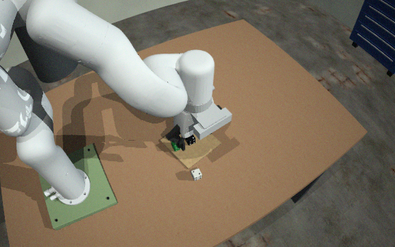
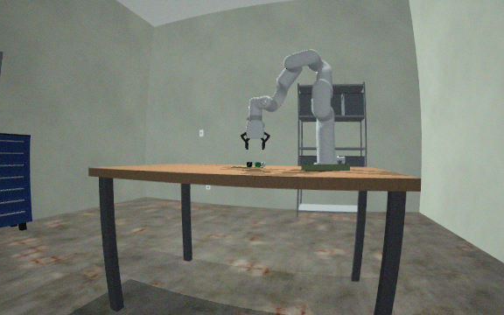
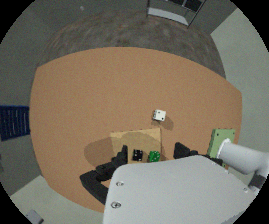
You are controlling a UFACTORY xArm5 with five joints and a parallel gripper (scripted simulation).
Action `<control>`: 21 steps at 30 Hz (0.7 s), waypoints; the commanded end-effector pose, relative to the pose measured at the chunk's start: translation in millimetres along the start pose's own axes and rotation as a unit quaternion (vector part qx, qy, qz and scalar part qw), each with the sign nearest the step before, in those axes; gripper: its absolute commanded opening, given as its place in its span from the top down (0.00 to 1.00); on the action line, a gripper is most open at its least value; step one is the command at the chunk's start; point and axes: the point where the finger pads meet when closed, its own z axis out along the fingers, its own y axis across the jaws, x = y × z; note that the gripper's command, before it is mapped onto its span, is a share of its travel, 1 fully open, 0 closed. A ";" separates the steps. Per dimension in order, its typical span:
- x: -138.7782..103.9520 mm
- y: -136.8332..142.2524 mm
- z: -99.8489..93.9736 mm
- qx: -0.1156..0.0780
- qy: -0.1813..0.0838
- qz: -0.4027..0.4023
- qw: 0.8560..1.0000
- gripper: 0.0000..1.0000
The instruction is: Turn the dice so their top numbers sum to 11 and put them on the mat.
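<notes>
Dice first: the black die [image 1: 190, 140] and the green die [image 1: 175, 146] sit side by side on the tan mat [image 1: 197, 152], while the white die [image 1: 196, 174] rests on the wooden table [image 1: 286, 113] just off the mat's near corner. Above the pair hangs the gripper [image 2: 255, 142], fingers spread wide, holding nothing.

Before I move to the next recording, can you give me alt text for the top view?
A white arm holds its open, empty tool just above a tan mat on a brown table. A black die and a green die sit on the mat, while a white die rests on the table just off the mat's near corner.
</notes>
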 end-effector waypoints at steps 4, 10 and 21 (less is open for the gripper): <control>9.1 3.2 -0.4 0.002 0.001 0.130 0.991 0.00; 14.3 5.9 0.0 0.003 0.001 0.205 0.979 0.00; 25.4 12.2 1.1 0.003 0.001 0.363 0.932 0.00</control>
